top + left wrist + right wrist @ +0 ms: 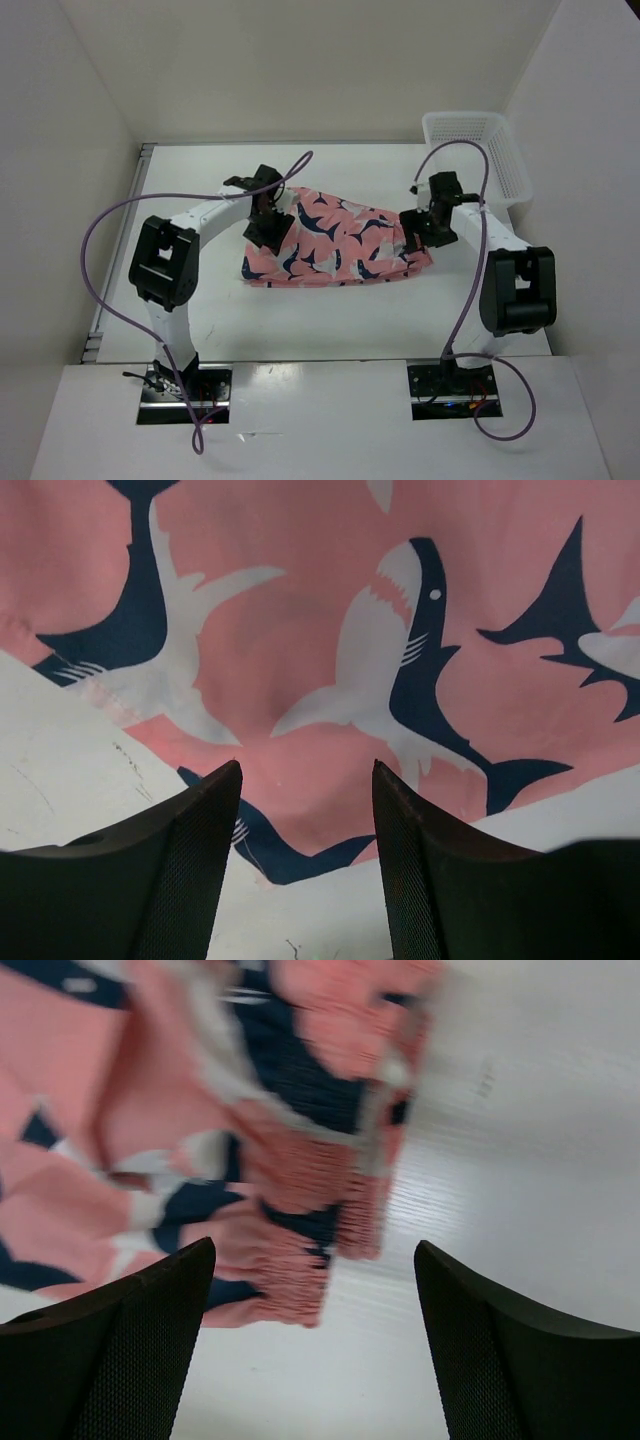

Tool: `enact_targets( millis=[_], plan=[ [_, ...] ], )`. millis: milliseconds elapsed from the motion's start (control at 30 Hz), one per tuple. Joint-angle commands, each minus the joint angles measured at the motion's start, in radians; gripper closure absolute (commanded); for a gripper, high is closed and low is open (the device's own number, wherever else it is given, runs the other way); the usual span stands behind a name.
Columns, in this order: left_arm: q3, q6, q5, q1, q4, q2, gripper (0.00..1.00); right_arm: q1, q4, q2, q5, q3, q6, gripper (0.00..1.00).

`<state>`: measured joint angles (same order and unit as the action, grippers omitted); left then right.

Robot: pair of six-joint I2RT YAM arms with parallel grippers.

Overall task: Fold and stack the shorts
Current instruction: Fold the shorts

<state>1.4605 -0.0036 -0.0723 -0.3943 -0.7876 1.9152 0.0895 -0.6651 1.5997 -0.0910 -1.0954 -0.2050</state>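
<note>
The shorts (335, 240) lay spread out in the middle of the white worktop (300, 320). The left fingers (268, 228) were open over the left end of the shorts and held nothing. The right fingers (415, 230) were wide open at the right end, holding nothing too.

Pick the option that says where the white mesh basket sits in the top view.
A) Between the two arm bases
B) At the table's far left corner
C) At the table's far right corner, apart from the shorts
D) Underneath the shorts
C: the basket stands at the far right corner of the table, apart from the shorts, which lie mid-table.
</note>
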Motion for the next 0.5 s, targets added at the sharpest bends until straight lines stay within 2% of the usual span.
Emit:
enact_targets(
  millis=[0,167,333,467],
  plan=[
    [0.031,0.004,-0.001,-0.012,0.05,0.008,0.37,-0.057,0.024,0.034,0.0,0.02,0.084,0.14],
    [-0.051,0.004,0.045,-0.012,0.083,0.044,0.37,-0.096,0.044,0.117,0.007,0.006,0.075,0.13],
    [-0.051,0.004,0.126,-0.012,0.105,0.1,0.37,-0.096,0.012,0.187,-0.032,-0.014,0.041,0.13],
    [-0.042,0.004,0.149,-0.012,0.128,0.1,0.37,-0.06,0.002,0.212,-0.041,-0.023,0.032,0.2]
  ],
)
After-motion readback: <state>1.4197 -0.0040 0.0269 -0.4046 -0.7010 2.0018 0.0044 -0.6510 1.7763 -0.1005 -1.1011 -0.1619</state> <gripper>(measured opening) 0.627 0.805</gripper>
